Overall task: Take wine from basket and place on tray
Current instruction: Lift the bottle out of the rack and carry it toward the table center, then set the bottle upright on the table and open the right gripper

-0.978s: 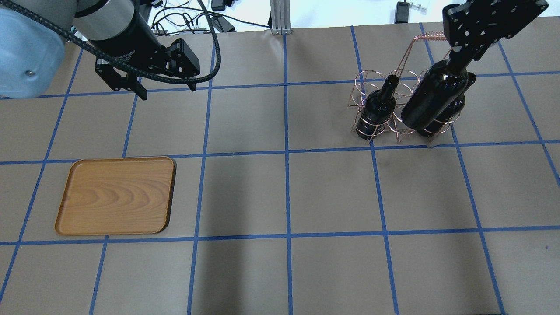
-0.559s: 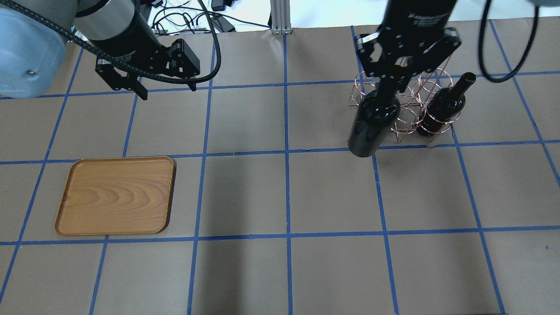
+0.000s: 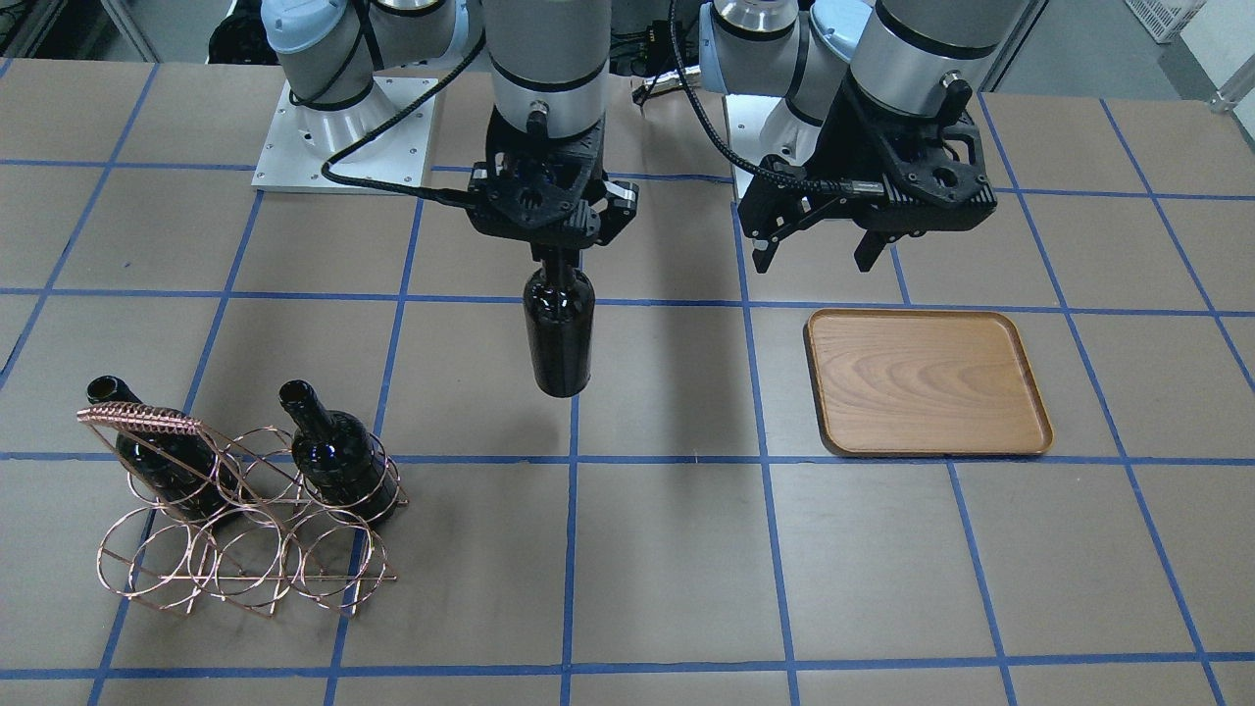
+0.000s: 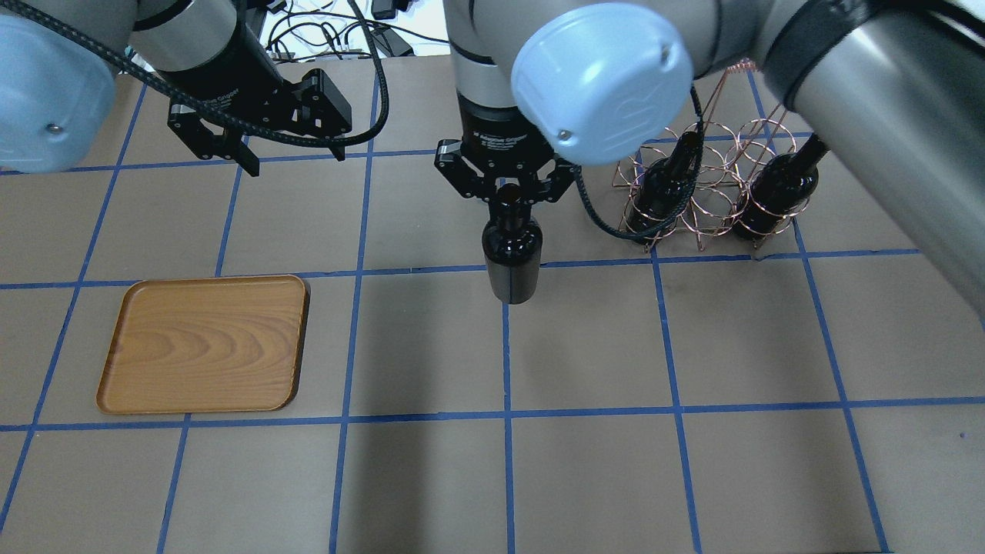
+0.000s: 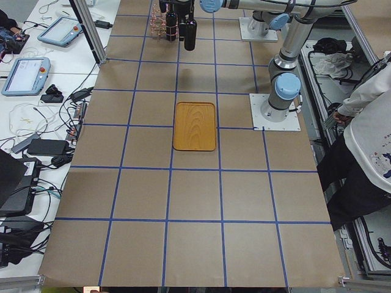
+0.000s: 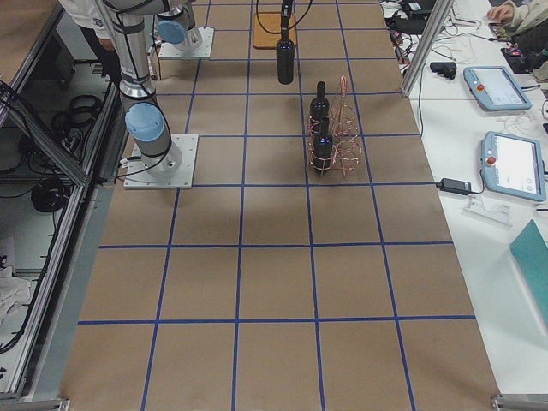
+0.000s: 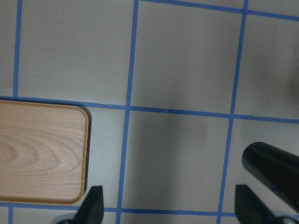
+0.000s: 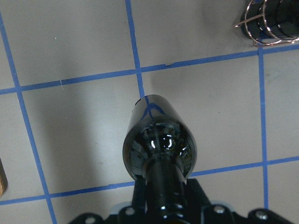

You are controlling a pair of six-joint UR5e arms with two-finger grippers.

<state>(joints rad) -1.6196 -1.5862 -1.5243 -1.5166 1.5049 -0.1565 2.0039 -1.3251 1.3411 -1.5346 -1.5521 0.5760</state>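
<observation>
Dark glossy glass wine bottle [image 3: 558,338] [image 4: 512,265] hangs upright straight below the right gripper [image 3: 557,260] [image 4: 509,196], fingers clamped on its narrow neck. The base looks clear of the table. In the right wrist view the bottle [image 8: 159,149] runs straight down from the fingers, over a crossing of blue tape lines.

Rose-gold wire basket [image 3: 255,579] [image 4: 708,201] stands well off to that gripper's outer side. Two more dark bottles [image 3: 338,461] [image 4: 662,196] sit in the row of rings nearer the robot. The rings on the operators' side hold nothing.

Light brown wooden rectangular tray [image 3: 931,382] [image 4: 204,342] lies flat on the other side of the right gripper, well apart from it, nothing on it. The left gripper [image 3: 814,257] [image 4: 292,154] hovers near the tray's corner nearest the basket, fingers spread wide, holding nothing. Its wrist view shows the tray's corner [image 7: 37,158] to one side of its fingertips [image 7: 93,210] and the held bottle's base [image 7: 273,172] to the other.

All of it sits on a brown paper-covered table with a blue tape grid [image 4: 692,346].
</observation>
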